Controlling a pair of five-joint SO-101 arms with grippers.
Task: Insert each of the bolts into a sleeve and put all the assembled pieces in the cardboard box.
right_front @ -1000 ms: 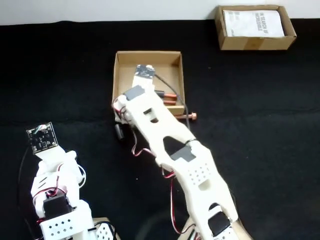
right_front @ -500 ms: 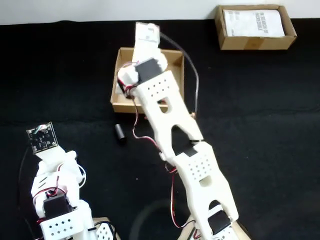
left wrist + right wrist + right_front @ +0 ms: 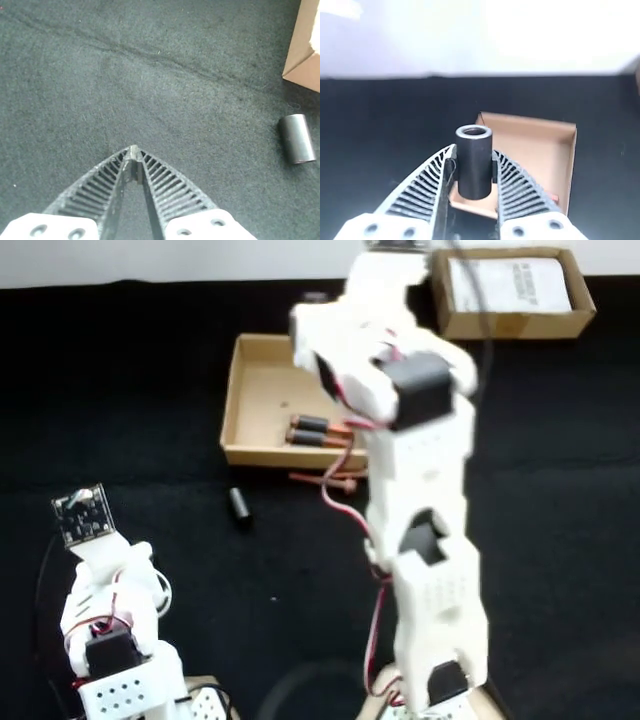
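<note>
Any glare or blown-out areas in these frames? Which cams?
Right wrist view: the backdrop above the table is blown out white; the held sleeve in the right gripper is readable, rim glinting. Left wrist view: even light, soft sheen on the loose sleeve. High view: cardboard box evenly lit, no glare.

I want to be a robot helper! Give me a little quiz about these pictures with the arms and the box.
1. True or false: the right gripper holds a sleeve.
2. Pick one. The loose sleeve lies: A) on the table, outside the box; B) inside the box; C) on top of an arm.
3. How many assembled pieces can you see in the box?

Key: 1 true; 2 A; 3 two.
</note>
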